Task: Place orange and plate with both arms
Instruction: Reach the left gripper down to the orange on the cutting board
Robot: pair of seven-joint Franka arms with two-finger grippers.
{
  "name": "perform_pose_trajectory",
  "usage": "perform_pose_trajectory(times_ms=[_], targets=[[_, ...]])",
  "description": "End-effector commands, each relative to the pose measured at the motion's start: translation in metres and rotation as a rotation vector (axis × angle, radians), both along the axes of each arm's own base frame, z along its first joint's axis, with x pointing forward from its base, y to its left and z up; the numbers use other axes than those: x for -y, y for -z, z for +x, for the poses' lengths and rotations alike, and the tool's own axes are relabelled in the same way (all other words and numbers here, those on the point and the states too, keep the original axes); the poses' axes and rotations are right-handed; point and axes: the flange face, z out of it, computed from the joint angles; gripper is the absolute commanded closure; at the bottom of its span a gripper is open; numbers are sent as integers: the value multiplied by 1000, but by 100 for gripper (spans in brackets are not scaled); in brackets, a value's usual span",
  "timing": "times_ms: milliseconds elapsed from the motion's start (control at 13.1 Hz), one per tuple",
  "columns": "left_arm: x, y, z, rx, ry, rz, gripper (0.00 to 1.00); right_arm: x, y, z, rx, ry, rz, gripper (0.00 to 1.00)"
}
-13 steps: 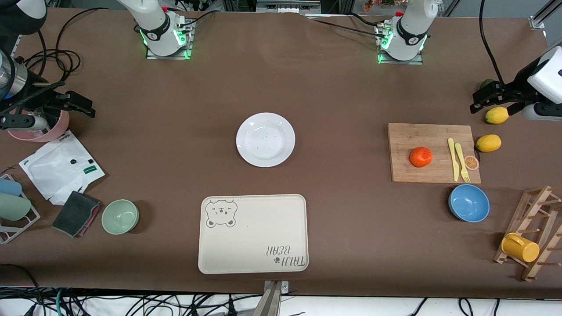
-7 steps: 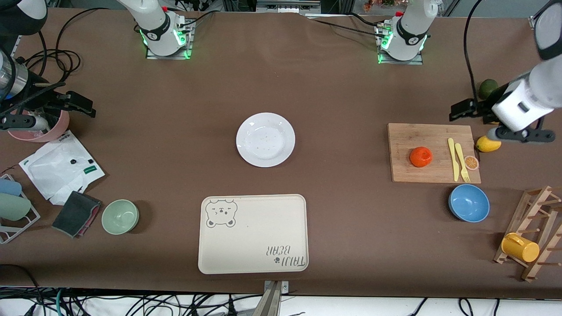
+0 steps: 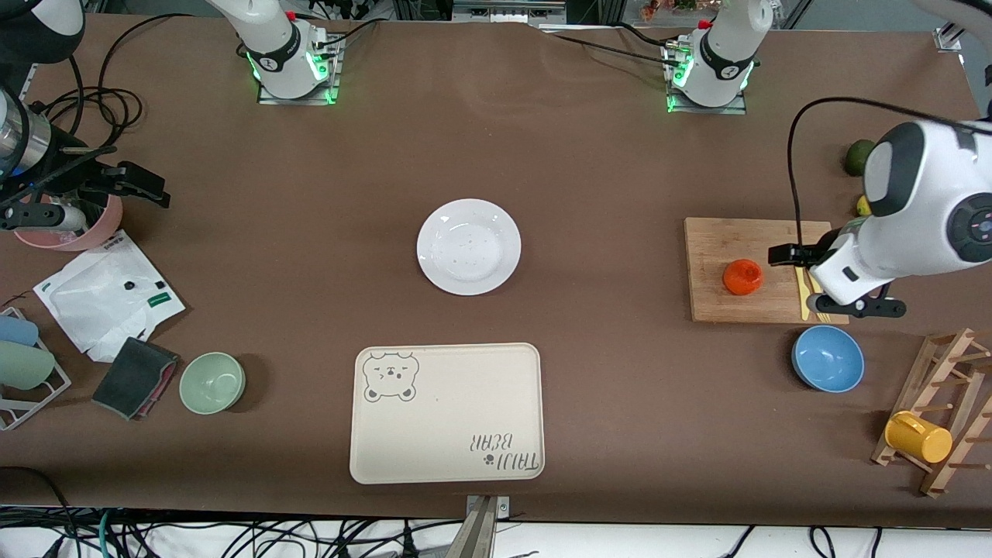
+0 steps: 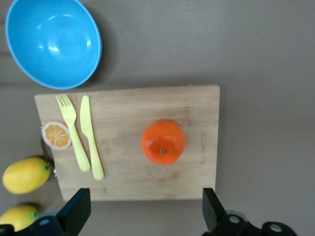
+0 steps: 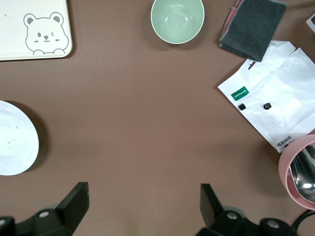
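Your left hand (image 3: pixel 833 283), fingers apart, hangs over the cutting board (image 3: pixel 713 302) at the frame's right, beside the orange (image 3: pixel 742 277). The plate (image 3: pixel 469 246) sits mid-frame on the table (image 3: pixel 589 170). Your right hand (image 3: pixel 101 190) waits, fingers apart, at the left edge.

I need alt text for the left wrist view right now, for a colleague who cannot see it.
The orange sits on a wooden cutting board, with the left gripper above it, jaws open. A yellow fork, yellow knife and orange-slice disc lie on the board; a blue bowl and two lemons sit beside it.
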Motion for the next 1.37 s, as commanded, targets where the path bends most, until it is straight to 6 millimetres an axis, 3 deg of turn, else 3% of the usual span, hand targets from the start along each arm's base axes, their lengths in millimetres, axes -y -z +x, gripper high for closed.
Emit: perform_pose_trajectory(times_ms=[0, 609, 1218, 1294], targets=[[0, 43, -21, 60, 37, 14, 0, -1, -2, -6, -1, 14, 4, 0], [-15, 138, -63, 194, 6, -17, 0, -1, -2, -7, -10, 14, 4, 0], [-10, 166, -71, 202, -60, -28, 0, -1, -2, -7, -10, 14, 5, 0], [-11, 166, -71, 207, -62, -28, 10, -1, -2, -7, -10, 14, 5, 0]])
